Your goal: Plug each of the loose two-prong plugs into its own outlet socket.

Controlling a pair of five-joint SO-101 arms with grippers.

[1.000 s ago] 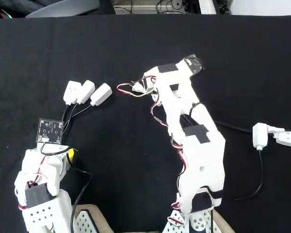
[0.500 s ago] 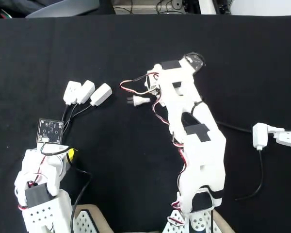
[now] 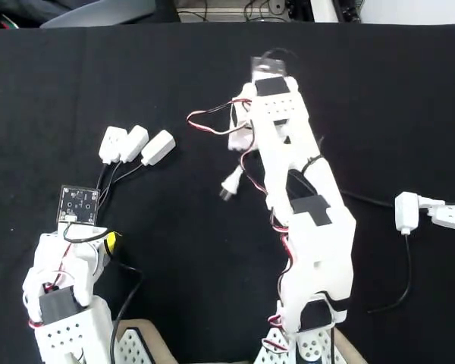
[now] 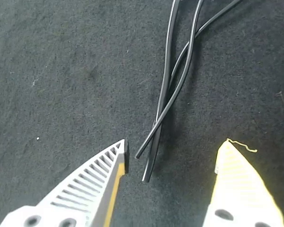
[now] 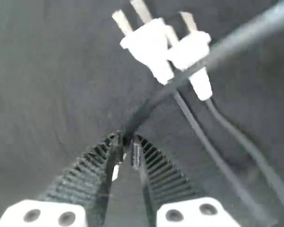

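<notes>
Right gripper [image 5: 126,142] is pinched tight on a black cord [image 5: 151,101], two-prong plugs [image 5: 149,40] just beyond its tips, prongs pointing away — I see the sockets [image 3: 135,144] well apart, toward my left arm [image 3: 64,296].

White plug [image 3: 229,186] just beside the right arm [image 3: 303,205], well apart from three white sockets [image 3: 134,144] on black cloth [image 3: 394,91].

A black table [image 3: 394,98] carries three white sockets [image 3: 134,143] and black cables [image 4: 173,90].
</notes>
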